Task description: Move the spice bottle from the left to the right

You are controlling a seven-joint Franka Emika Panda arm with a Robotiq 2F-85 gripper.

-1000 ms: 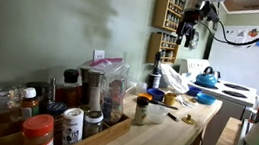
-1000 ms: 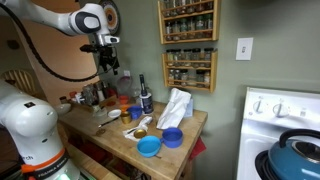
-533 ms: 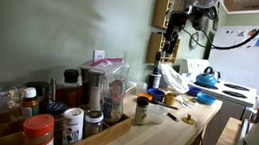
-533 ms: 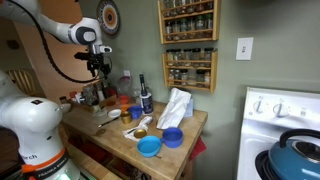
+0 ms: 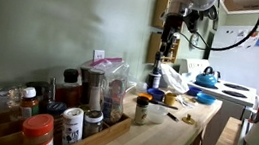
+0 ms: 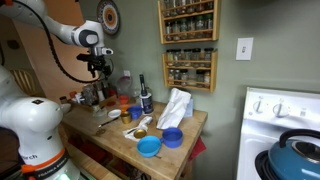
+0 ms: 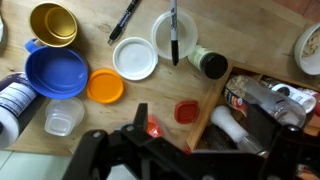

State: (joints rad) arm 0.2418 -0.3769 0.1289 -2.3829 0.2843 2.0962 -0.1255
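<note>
The spice bottle (image 5: 141, 109), short with a dark cap and a yellowish-tan body, stands on the wooden counter (image 5: 166, 138). In the wrist view it shows from above (image 7: 210, 64), beside a clear round container with a black marker in it (image 7: 160, 40). My gripper (image 5: 166, 45) hangs high above the counter, well above the bottle, and also shows in an exterior view (image 6: 97, 70). In the wrist view its dark fingers (image 7: 205, 135) are spread apart with nothing between them.
A wooden tray (image 5: 112, 131) holds a red-lidded jar (image 5: 38, 131) and white-labelled jars (image 5: 71, 123). A blue bowl (image 7: 57, 72), yellow cup (image 7: 52, 22), orange lid (image 7: 105, 85), white lid (image 7: 134, 58) and red lid (image 7: 186, 112) lie on the counter. A stove (image 5: 230, 94) stands beyond.
The arm has swung sideways away from the spice rack and lowered a little over the counter. The bottle has not moved.
</note>
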